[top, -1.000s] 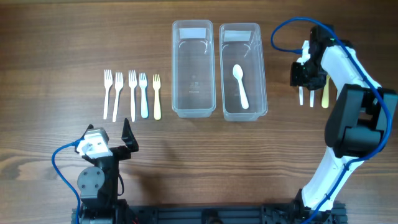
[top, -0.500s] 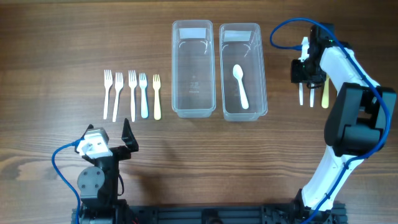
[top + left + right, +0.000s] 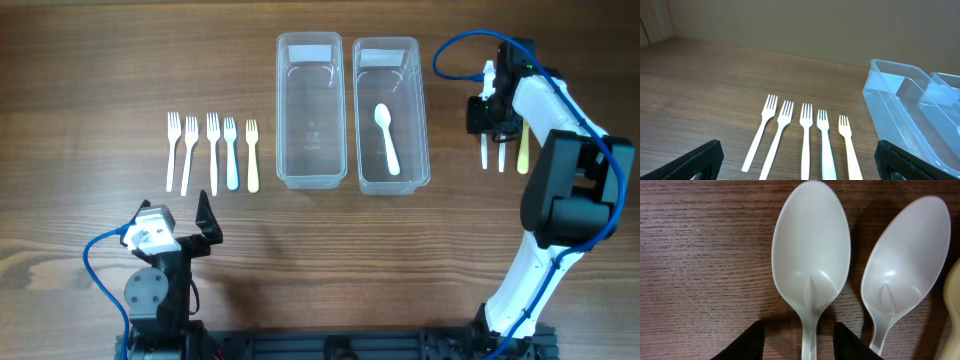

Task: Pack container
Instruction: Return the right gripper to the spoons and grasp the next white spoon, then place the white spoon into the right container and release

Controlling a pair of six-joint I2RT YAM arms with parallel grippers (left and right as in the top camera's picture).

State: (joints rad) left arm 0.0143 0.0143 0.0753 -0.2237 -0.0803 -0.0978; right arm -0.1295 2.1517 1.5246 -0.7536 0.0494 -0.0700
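Right arm has edged slightly toward frame top since half a second ago; nothing else has moved. The white spoon [image 3: 810, 260] lies flat on the table [image 3: 100, 60], at the right of the overhead frame. The right gripper [image 3: 800, 341] is spread, with its fingers [image 3: 747, 342] either side of the spoon's neck and a gap on each side. A second white spoon [image 3: 905, 265] lies just right of it, and a yellowish spoon [image 3: 952, 310] is at the edge. The right container [image 3: 422, 120] holds one packed spoon [image 3: 387, 135]. The left container [image 3: 311, 150] is close beside it. Five forks [image 3: 212, 150] lie centre left. The left gripper [image 3: 807, 167] is spread, below the forks.
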